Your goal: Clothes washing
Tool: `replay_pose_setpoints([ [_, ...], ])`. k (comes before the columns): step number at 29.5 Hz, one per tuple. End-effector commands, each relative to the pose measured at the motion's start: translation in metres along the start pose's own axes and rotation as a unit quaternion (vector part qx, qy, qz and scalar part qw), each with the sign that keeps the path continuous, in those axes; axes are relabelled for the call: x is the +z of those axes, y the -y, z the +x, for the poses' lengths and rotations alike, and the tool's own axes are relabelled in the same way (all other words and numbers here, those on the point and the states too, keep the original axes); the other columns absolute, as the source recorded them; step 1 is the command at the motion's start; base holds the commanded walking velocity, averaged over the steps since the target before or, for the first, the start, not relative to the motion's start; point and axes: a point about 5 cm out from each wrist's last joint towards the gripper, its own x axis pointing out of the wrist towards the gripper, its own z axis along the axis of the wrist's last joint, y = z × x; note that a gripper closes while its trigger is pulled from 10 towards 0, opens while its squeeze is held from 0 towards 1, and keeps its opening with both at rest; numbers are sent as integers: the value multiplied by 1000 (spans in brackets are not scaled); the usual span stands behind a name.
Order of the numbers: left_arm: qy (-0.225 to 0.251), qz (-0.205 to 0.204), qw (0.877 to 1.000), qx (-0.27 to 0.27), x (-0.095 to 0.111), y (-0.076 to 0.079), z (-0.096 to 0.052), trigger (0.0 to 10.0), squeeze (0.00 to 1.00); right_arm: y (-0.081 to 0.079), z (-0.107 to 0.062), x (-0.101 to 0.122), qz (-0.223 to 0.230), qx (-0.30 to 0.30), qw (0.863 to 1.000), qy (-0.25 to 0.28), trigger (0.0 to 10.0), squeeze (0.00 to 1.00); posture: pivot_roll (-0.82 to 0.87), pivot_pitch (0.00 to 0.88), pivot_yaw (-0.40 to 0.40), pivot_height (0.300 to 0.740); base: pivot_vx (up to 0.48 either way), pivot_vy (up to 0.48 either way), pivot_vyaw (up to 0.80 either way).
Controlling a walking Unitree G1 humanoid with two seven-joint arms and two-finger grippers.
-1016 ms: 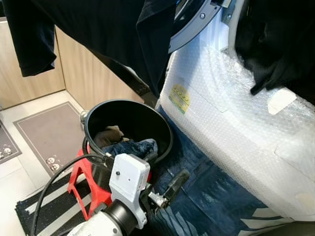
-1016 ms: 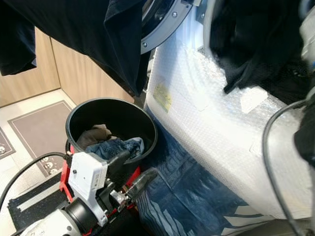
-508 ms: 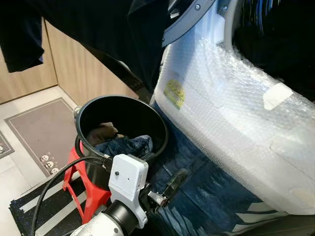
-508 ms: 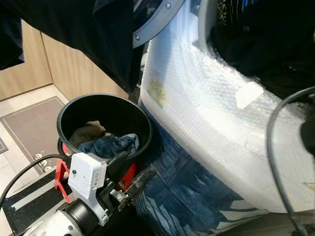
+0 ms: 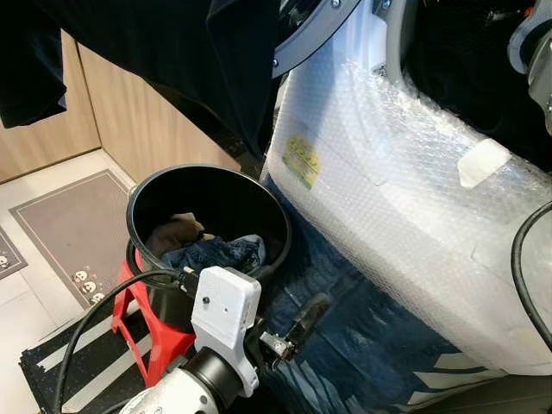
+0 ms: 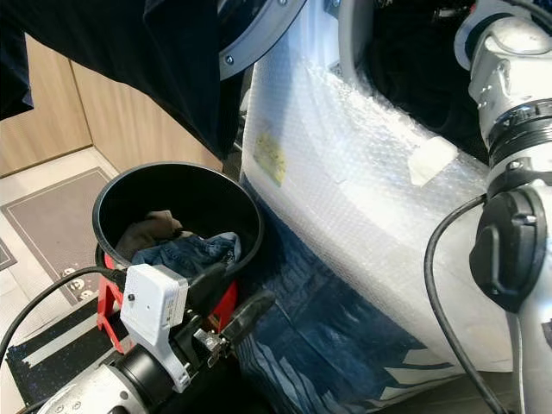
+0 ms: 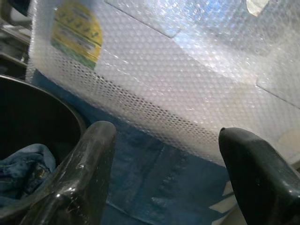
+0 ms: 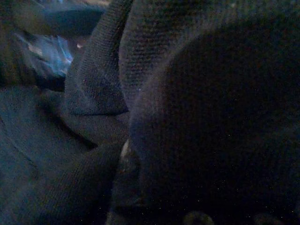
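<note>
Loading looks partly done: blue and brown clothes (image 5: 211, 250) remain in the black bucket (image 5: 147, 194) at centre left; dark fabric (image 8: 197, 117) fills the drum at upper right, where the right arm (image 6: 509, 112) reaches in, grip state unreadable. Left gripper (image 7: 161, 154) hangs wide open, empty, beside the bucket.

You're looking down at a pale tiled floor (image 5: 34, 302) with a grey mat (image 5: 78, 220) laid on it — a darker border runs round its edge. Light wood panelling (image 5: 147, 129) closes off the back wall. Nearer you lies a dark rug with pale stripes (image 5: 78, 362), and a blue patterned rug (image 6: 336, 345) spreads under the bubble-wrapped front.
</note>
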Motion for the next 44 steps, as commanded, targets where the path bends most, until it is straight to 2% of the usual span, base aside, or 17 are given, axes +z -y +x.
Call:
replay_pose_setpoints([
  [1, 2, -8, 1000, -20, 0, 3, 3, 10000, 0, 37, -3, -16, -10, -83, 996, -39, 10000, 0, 77, 174, -246, 740, 0, 0, 0],
  [4, 5, -7, 1000, -28, 1, 3, 6, 10000, 0, 63, -8, -28, 10, -152, 986, -74, 10000, 0, 69, 169, -239, 740, 0, 0, 0],
  [6, 5, -4, 999, -32, 1, 2, 7, 10000, 0, 69, -9, -33, 34, -159, 983, -88, 10000, 0, 63, 163, -232, 740, 0, 0, 0],
  [7, 4, -4, 999, -33, 1, 1, 7, 10000, 0, 72, -10, -35, 51, -164, 980, -95, 10000, 1000, 58, 160, -228, 740, 0, 0, 0],
  [9, 4, -2, 999, -36, 2, 0, 8, 10000, 0, 75, -11, -35, 74, -164, 978, -103, 10000, 1000, 52, 157, -223, 740, 0, 0, 0],
  [16, 6, -2, 999, -50, 3, -2, 13, 10000, 0, 73, -13, -31, 86, -162, 975, -123, 10000, 1000, 26, 143, -204, 740, 0, 0, 0],
  [19, 6, 1, 999, -53, 3, -4, 15, 10000, 0, 67, -12, -27, 95, -151, 976, -123, 10000, 1000, 18, 138, -199, 740, 0, 0, 0],
  [23, 7, 1, 998, -58, 3, -6, 17, 10000, 0, 52, -12, -21, 132, -134, 972, -140, 10000, 1000, 7, 126, -197, 740, 0, 0, 0],
  [27, 12, 3, 998, -59, 4, -7, 20, 10000, 0, 45, -13, -25, 127, -129, 973, -147, 10000, 1000, -2, 113, -196, 740, 0, 0, 0],
  [30, 13, 5, 998, -60, 3, -9, 22, 10000, 0, 36, -15, -29, 142, -116, 971, -154, 10000, 1000, -8, 107, -195, 740, 0, 0, 0],
  [31, 14, 5, 998, -61, 4, -9, 23, 10000, 0, 35, -16, -29, 139, -122, 971, -149, 10000, 1000, -10, 105, -195, 740, 0, 0, 0],
  [33, 17, 6, 998, -65, 4, -10, 24, 10000, 0, 35, -24, -28, 131, -163, 972, -102, 10000, 1000, -13, 99, -191, 740, 0, 0, 0],
  [36, 17, 6, 998, -66, 4, -11, 25, 10000, 0, 25, -35, -30, 127, -163, 975, -77, 10000, 1000, -16, 94, -185, 740, 0, 0, 0],
  [38, 18, 8, 998, -68, 4, -13, 26, 10000, 0, 20, -43, -30, 142, -165, 974, -57, 10000, 1000, -20, 91, -180, 740, 0, 0, 0],
  [41, 18, 10, 997, -69, 5, -13, 27, 10000, 0, 17, -47, -29, 144, -165, 975, -46, 10000, 1000, -23, 90, -177, 740, 0, 0, 0],
  [44, 20, 10, 997, -74, 5, -14, 28, 10000, 0, 7, -63, -30, 151, -168, 974, -25, 10000, 1000, -32, 86, -169, 740, 0, 0, 0],
])
